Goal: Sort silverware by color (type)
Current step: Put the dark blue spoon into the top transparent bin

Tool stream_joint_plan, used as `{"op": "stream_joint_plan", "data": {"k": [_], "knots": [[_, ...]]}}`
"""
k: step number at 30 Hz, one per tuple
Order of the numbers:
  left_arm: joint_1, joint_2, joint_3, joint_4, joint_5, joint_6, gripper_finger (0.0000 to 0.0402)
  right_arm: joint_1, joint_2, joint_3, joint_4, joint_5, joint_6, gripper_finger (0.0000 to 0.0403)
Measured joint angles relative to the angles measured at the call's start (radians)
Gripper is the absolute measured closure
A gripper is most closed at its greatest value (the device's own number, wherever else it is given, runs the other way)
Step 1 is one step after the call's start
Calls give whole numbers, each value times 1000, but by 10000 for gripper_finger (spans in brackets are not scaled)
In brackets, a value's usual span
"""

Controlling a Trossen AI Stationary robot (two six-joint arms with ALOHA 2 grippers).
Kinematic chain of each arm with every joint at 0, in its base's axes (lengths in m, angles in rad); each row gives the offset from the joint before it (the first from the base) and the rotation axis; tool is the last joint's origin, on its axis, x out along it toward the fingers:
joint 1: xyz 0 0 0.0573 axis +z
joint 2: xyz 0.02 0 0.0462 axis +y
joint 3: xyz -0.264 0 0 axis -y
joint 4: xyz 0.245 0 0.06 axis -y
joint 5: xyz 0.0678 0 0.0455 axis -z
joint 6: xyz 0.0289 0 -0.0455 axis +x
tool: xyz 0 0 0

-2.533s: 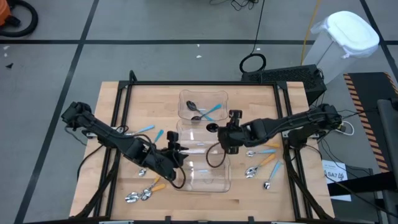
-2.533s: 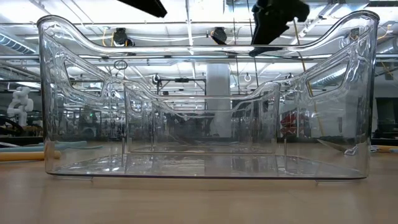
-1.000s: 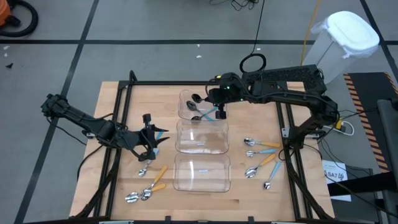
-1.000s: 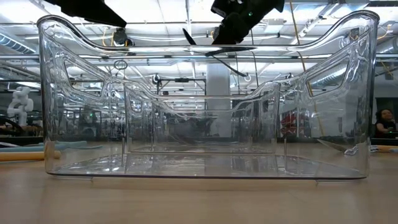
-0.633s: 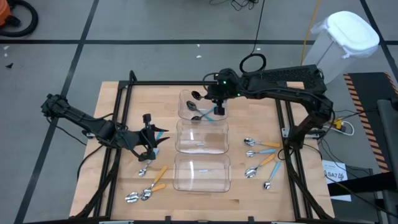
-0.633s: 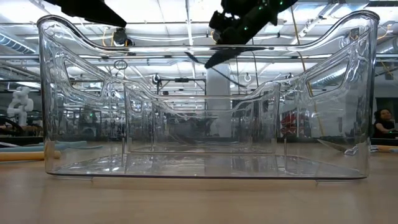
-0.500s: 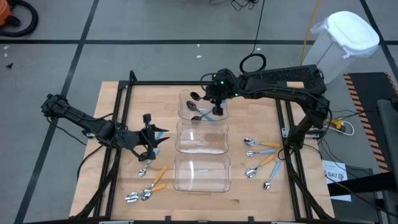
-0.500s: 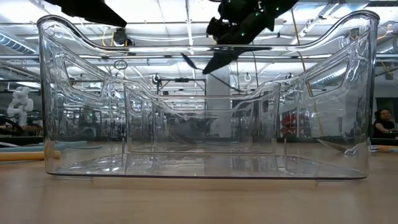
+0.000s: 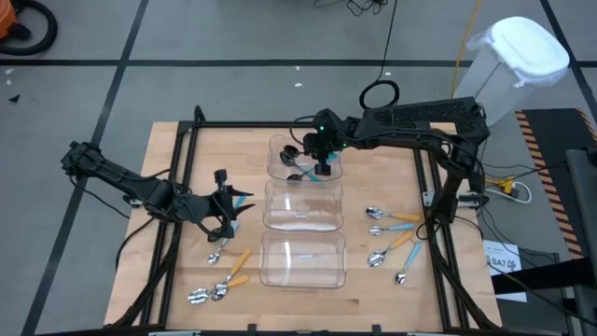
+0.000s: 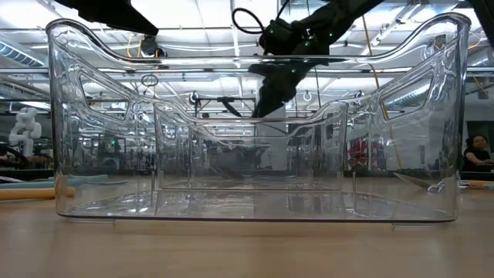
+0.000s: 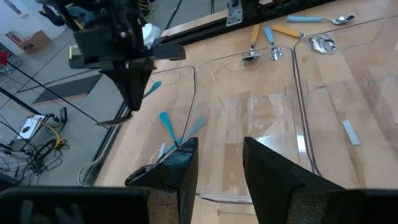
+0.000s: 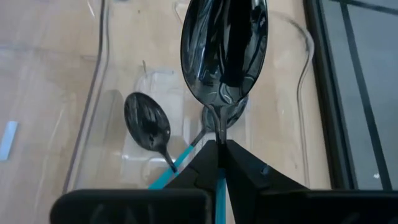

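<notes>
The far clear plastic bin [image 9: 279, 149] holds two dark-bowled, blue-handled spoons [image 12: 149, 130]. Above it, the right hand [image 9: 319, 161] grips a third dark spoon [image 12: 224, 46]. The left hand [image 9: 224, 201] hangs half-open, empty, over the counter [image 9: 373, 159].

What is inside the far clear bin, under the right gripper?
Two dark-bowled spoons with blue handles lie inside the far bin. The right gripper and its held spoon cover part of the second one.

A robotics lab or test hall is shown. A pale wooden bench [image 9: 373, 280] framed in black metal rails [image 9: 308, 125] is set on a grey floor marked with black tape lines [image 9: 233, 62]. Rows of ceiling strip lights [image 10: 231, 15] and a white humanoid figure [image 10: 25, 127] are seen far left beyond it.
</notes>
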Motion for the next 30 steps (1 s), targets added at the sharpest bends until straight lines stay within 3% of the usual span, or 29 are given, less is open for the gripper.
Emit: {"op": "stream_joint_plan", "data": {"k": [30], "knots": [[0, 0, 0, 1, 0, 3, 275, 1, 54, 0, -3, 3, 47, 385]]}}
